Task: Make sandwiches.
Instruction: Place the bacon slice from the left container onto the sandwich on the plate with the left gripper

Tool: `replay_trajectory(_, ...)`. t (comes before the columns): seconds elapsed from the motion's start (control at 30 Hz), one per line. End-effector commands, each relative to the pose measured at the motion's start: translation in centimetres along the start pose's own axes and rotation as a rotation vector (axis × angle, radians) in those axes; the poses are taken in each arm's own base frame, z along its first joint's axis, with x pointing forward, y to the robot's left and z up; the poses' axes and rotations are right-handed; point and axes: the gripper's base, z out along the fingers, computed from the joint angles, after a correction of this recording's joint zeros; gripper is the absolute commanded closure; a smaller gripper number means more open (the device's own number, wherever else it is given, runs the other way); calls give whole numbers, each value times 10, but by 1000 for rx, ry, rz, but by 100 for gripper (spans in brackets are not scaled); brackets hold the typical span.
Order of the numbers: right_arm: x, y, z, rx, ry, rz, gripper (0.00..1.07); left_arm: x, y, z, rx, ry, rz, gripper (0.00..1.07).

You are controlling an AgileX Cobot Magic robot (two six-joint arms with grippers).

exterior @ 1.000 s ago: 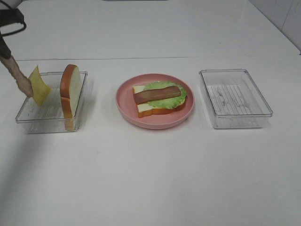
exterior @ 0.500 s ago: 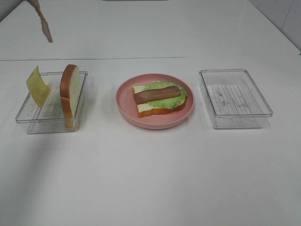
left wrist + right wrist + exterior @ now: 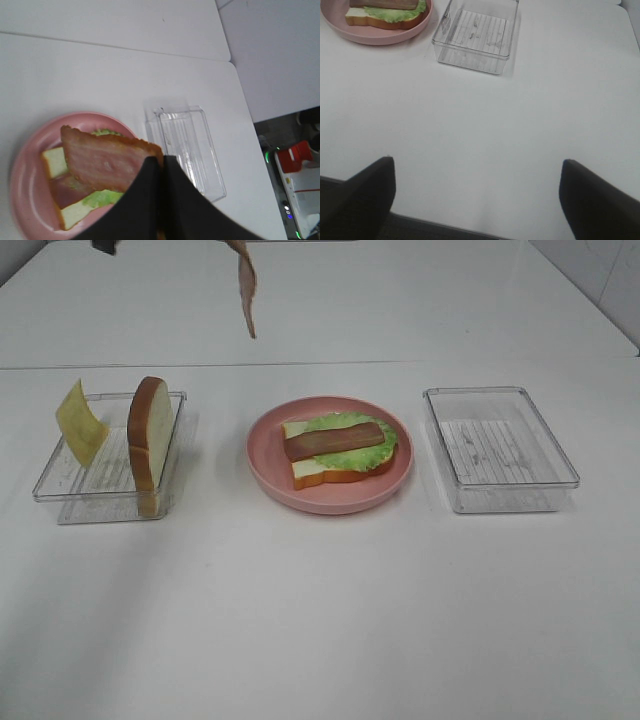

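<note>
The left claw (image 3: pixel 161 167) is pinching tightly on one end of a brown meat strip (image 3: pixel 245 290), which is hanging in the air at 11 o'clock from the pink plate (image 3: pixel 262 465). On the plate a bread slice (image 3: pixel 306 472), lettuce (image 3: pixel 388 448) and another strip (image 3: pixel 333 440) are lying stacked. At its 9 o'clock a tray (image 3: pixel 65 485) is holding the second slice (image 3: pixel 150 435) and the cheese square (image 3: pixel 80 422). The right claw (image 3: pixel 476 167) is gaping wide, holding nothing.

1. the left hand (image 3: pixel 159 162) has two matte black fingers (image 3: pixel 131 205), broad at the base and narrowing to slim tips.
2. the right hand (image 3: pixel 476 162) shows two black fingers (image 3: pixel 364 192) with rounded corners and plain, smooth faces.
3. a dark grey band (image 3: pixel 420 225) of its body runs beneath them.
4. in the high view, only a small dark piece of the left arm (image 3: pixel 104 245) shows.
</note>
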Motion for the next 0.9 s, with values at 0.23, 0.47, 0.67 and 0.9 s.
replay_trajectory(0.23, 3, 1, -4, 6, -36, -8, 20, 31, 2, 71, 127, 70, -89, 107)
replay_trajectory(0.47, 3, 1, -4, 6, -36, -8, 20, 46, -1, 120, 223, 184, -106, 107)
replay_trajectory(0.67, 3, 1, -4, 6, -36, -8, 20, 54, 7, 142, 237, 270, -151, 107)
replay_trajectory(0.9, 3, 1, -4, 6, -36, -8, 20, 72, 41, 159, 7, 381, -93, 107)
